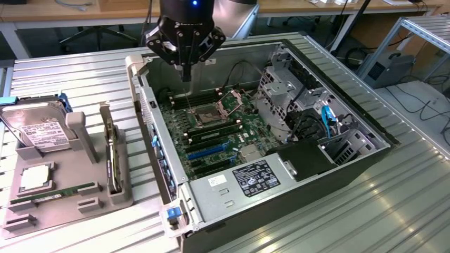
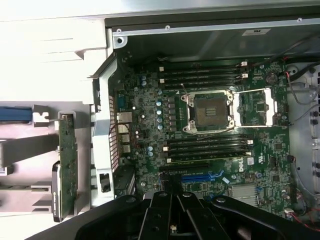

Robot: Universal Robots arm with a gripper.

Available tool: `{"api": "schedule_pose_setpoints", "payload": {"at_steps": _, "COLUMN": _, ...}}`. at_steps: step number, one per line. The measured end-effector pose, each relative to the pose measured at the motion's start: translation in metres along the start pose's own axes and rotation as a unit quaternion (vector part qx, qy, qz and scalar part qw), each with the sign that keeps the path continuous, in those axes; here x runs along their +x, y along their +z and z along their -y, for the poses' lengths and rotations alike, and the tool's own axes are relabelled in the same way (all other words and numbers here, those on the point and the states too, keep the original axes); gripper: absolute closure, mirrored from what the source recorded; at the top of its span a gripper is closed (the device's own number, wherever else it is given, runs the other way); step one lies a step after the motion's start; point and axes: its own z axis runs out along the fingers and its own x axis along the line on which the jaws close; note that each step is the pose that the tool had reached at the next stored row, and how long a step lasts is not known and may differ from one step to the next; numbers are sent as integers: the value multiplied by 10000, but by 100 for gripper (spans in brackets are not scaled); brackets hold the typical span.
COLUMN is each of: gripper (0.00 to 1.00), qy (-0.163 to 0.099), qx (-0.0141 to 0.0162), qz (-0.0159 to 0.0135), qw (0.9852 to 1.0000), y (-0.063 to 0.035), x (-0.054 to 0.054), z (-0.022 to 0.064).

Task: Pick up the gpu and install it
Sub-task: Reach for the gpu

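At the exterior view's left, a grey holder [image 1: 105,199] on the ribbed metal worktop [image 1: 70,74] carries a hard drive [image 1: 39,132], a processor chip [image 1: 35,179] and a green memory stick [image 1: 52,191]. The gpu [image 1: 110,158] stands on edge in the holder's slot nearest the open computer case [image 1: 149,105], just beside that case's wall and untouched.

Right of it, toward the top middle of the exterior view, the claw [image 1: 185,74] hangs point-down over the motherboard [image 1: 211,132], well apart from the card. Its fingers are drawn together to a narrow tip and carry nothing.

The step in hand looks like the reach for the card, with the task barely begun. To do it well, I judge the claw should spread before it descends and line its fingers across the card's thin upper edge. It should come straight down between the holder's posts, clear of the case wall alongside. A grip near the card's middle should keep it from tilting when lifted.

The exterior view gives the claw's height above the case and the card's upright stance in its slot. The wrist view looks down the closed claw [image 2: 172,200]. It gives the gpu [image 2: 67,155] as a narrow green strip seen edge-on, and lays out the processor socket [image 2: 207,110] and the blue expansion slot [image 2: 200,176].
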Motion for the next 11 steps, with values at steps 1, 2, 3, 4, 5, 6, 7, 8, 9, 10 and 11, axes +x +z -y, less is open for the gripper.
{"api": "schedule_pose_setpoints", "payload": {"at_steps": 1, "gripper": 89, "qy": 0, "qx": 0, "qz": 0, "qw": 10000, "y": 0, "x": 4, "z": 0}}
{"api": "schedule_pose_setpoints", "payload": {"at_steps": 2, "gripper": 89, "qy": 0, "qx": 0, "qz": 0, "qw": 10000, "y": 0, "x": 8, "z": 1}}
{"api": "schedule_pose_setpoints", "payload": {"at_steps": 3, "gripper": 89, "qy": 0, "qx": 0, "qz": 0, "qw": 10000, "y": 0, "x": 14, "z": 1}}
{"api": "schedule_pose_setpoints", "payload": {"at_steps": 4, "gripper": 89, "qy": 0, "qx": 0, "qz": 0, "qw": 10000, "y": 0, "x": 20, "z": 1}}
{"api": "schedule_pose_setpoints", "payload": {"at_steps": 5, "gripper": 89, "qy": 0, "qx": 0, "qz": 0, "qw": 10000, "y": 0, "x": 24, "z": 2}}
{"api": "schedule_pose_setpoints", "payload": {"at_steps": 6, "gripper": 89, "qy": 0, "qx": 0, "qz": 0, "qw": 10000, "y": 0, "x": 27, "z": 2}}
{"api": "schedule_pose_setpoints", "payload": {"at_steps": 7, "gripper": 89, "qy": 0, "qx": 0, "qz": 0, "qw": 10000, "y": 0, "x": 31, "z": 2}}
{"api": "schedule_pose_setpoints", "payload": {"at_steps": 8, "gripper": 89, "qy": 0, "qx": 0, "qz": 0, "qw": 10000, "y": 0, "x": 35, "z": 3}}
{"api": "schedule_pose_setpoints", "payload": {"at_steps": 9, "gripper": 89, "qy": 0, "qx": 0, "qz": 0, "qw": 10000, "y": 0, "x": 40, "z": 3}}
{"api": "schedule_pose_setpoints", "payload": {"at_steps": 10, "gripper": 89, "qy": 0, "qx": 0, "qz": 0, "qw": 10000, "y": 0, "x": 45, "z": 3}}
{"api": "schedule_pose_setpoints", "payload": {"at_steps": 11, "gripper": 89, "qy": 0, "qx": 0, "qz": 0, "qw": 10000, "y": 0, "x": 48, "z": 4}}
